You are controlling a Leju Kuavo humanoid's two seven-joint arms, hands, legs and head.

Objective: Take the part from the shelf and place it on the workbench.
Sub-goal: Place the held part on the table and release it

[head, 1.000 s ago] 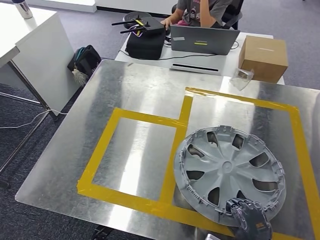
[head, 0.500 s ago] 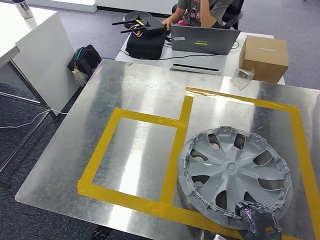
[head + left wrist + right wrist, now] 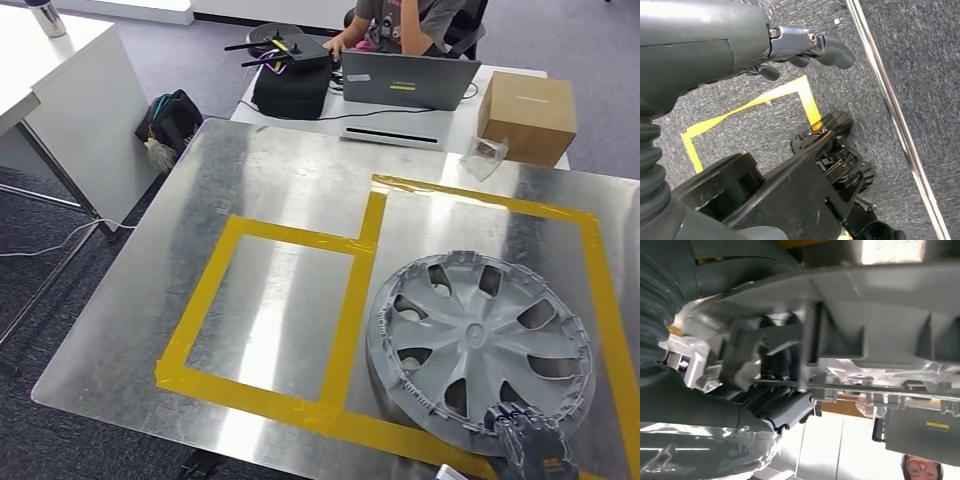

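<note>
An office floor of grey carpet is seen around a shiny metal table [image 3: 249,180], marked out with yellow tape [image 3: 343,330] into a smaller box at centre frame and a larger one at right. Beyond it, at the top of the head view, a person [image 3: 400,20] is seated behind a laptop [image 3: 407,78], with a cardboard box [image 3: 528,115] at upper right and a black bag [image 3: 290,85] to the left of the laptop.

The part, a grey wheel cover [image 3: 479,345], is found at lower right of the frame, inside the larger taped box, its near rim just over the tape line. And it has been carried across: over the last second the cover has slid to the right and a touch lower in the frame, clearing the tape divider it was crowding before. The right hand [image 3: 532,450] is clamped on the near rim at the bottom edge, its fingers closed over the cover's edge; in the right wrist view the fingers [image 3: 787,412] are seen hooked under the ribbed underside. It cannot be told whether the cover is fully set down or held slightly tilted.

The left hand [image 3: 791,47] is seen over carpet in its wrist view, fingers loosely extended, nothing held.

By the look of it, the placing is nearly done: the cover is judged to be centring in its box, with release of the rim the step left.
</note>
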